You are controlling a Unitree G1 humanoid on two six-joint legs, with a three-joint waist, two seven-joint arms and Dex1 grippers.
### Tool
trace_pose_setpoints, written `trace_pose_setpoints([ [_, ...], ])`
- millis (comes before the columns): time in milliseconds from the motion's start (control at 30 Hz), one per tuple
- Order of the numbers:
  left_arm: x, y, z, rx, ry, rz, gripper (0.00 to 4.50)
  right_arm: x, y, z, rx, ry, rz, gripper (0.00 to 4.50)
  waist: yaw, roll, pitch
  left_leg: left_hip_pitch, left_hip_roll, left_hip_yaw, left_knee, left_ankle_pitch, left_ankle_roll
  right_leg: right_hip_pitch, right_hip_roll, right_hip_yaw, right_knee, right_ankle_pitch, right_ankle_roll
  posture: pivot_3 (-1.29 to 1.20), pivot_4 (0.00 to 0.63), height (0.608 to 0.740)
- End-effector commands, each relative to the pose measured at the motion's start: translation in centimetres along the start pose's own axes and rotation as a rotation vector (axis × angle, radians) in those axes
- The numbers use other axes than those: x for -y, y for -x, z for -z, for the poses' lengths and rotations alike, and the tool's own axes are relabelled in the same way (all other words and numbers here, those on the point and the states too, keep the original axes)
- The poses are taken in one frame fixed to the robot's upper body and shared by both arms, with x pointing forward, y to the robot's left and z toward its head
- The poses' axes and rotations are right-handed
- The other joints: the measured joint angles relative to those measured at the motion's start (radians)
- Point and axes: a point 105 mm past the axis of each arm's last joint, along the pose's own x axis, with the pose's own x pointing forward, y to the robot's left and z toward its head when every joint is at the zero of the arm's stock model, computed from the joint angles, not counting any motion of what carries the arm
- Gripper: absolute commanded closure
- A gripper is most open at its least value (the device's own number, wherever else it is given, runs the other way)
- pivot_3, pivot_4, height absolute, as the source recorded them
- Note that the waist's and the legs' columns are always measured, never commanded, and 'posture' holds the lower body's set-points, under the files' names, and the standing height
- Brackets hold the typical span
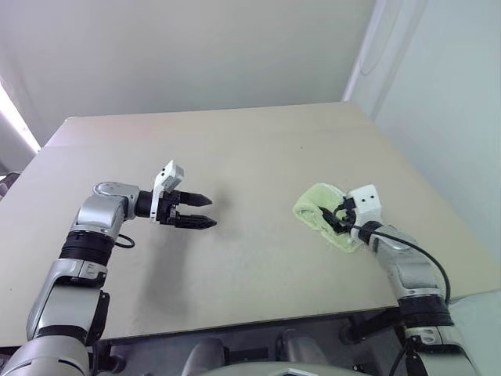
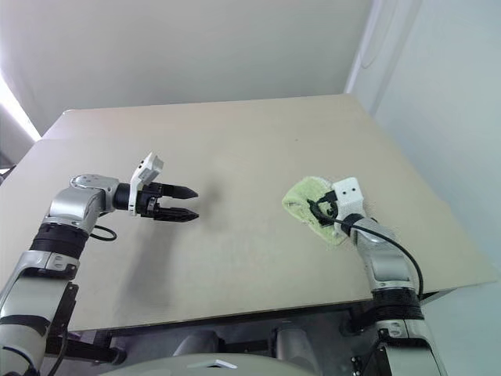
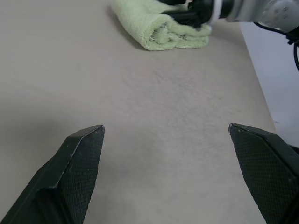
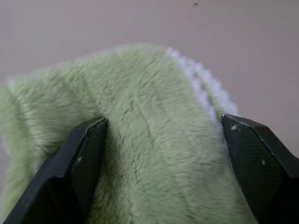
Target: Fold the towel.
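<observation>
The towel (image 1: 316,204) lies bunched in a thick folded bundle on the right side of the tan table (image 1: 235,141), pale lime green with a white edge (image 4: 205,88). My right gripper (image 1: 333,218) is low over it and open, with the soft bundle (image 4: 154,140) filling the gap between its two fingers (image 4: 84,154). My left gripper (image 1: 205,212) hovers over the table's left-middle, pointing toward the towel, open with nothing between its fingers (image 3: 79,158). In the left wrist view, the towel (image 3: 154,25) and the right gripper lie ahead.
The table's right edge (image 1: 462,258) runs close beside the towel, and a pale wall (image 1: 446,117) rises past it. The front edge (image 1: 235,325) is near my arms. Bare tabletop stretches between the two grippers and toward the far edge (image 1: 211,113).
</observation>
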Motion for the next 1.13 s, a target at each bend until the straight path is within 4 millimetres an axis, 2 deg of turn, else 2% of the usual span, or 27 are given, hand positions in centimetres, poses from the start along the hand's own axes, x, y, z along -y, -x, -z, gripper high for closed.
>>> trace_pose_setpoints([
  [33,0.1,0.7,-1.5,0.041,-0.029,-0.013,0.0,-1.0,2.2,-6.2,0.182,-0.041,-0.103,0.43,0.001,0.002,0.001,0.0,0.0,0.0,0.0,0.0,0.0,0.0,0.0,0.0,0.0,0.0,0.0,0.0,0.0,0.74],
  [100,0.0,0.7,-1.7,0.052,-0.025,-0.017,0.0,-3.0,3.8,-7.6,0.211,-0.028,-0.228,0.43,0.001,0.002,0.001,0.0,0.0,0.0,0.0,0.0,0.0,0.0,0.0,0.0,0.0,0.0,0.0,0.0,0.0,0.74],
  [167,-0.1,0.8,-1.9,0.066,-0.025,-0.033,0.0,-5.3,5.3,-7.9,0.201,0.017,-0.355,0.43,0.002,0.002,0.001,0.0,0.0,0.0,-0.001,0.0,0.0,0.0,0.0,0.0,0.0,0.0,0.0,0.0,0.0,0.74],
  [267,-0.8,1.3,-2.5,0.107,-0.035,-0.086,0.0,-8.5,7.7,-6.9,0.118,0.069,-0.545,0.43,0.002,0.002,0.001,0.0,0.0,0.0,-0.001,0.0,0.0,0.0,0.001,0.0,-0.001,-0.001,0.0,0.0,0.0,0.74],
  [400,-1.3,1.9,-3.1,0.183,-0.104,-0.15,0.0,-10.2,10.0,-5.7,0.041,0.109,-0.698,0.43,0.003,0.001,0.001,0.0,0.0,0.001,0.0,0.0,0.0,0.001,-0.001,0.0,-0.002,0.0,0.001,0.0,0.0,0.74],
  [567,-1.0,1.3,-3.0,0.22,-0.139,-0.155,0.0,-9.9,10.6,-4.4,-0.035,0.142,-0.725,0.43,0.003,0.001,0.001,0.001,0.0,0.001,0.0,0.0,0.0,0.001,-0.001,0.0,-0.002,0.0,0.001,0.0,0.0,0.74],
  [800,0.6,0.7,-2.3,0.202,-0.169,-0.059,0.0,-9.4,9.9,-4.1,-0.031,0.14,-0.695,0.43,0.006,0.001,0.002,0.0,0.0,0.001,0.0,0.0,0.0,0.001,-0.001,0.0,-0.002,0.0,0.001,0.0,0.0,0.74],
  [1000,2.1,-0.1,-1.9,0.124,-0.273,0.064,0.0,-8.8,9.7,-3.9,-0.037,0.154,-0.661,0.43,0.006,0.001,0.002,0.0,0.0,0.001,0.0,0.0,0.0,0.001,-0.001,-0.001,-0.004,0.0,0.001,0.0,0.0,0.74],
  [1133,1.9,-0.5,-1.8,0.094,-0.302,0.091,0.0,-8.1,9.5,-4.0,-0.036,0.166,-0.627,0.43,0.005,0.001,0.002,0.0,0.0,0.001,0.0,0.0,0.0,0.001,-0.001,-0.001,-0.003,0.0,0.001,0.0,0.0,0.74],
])
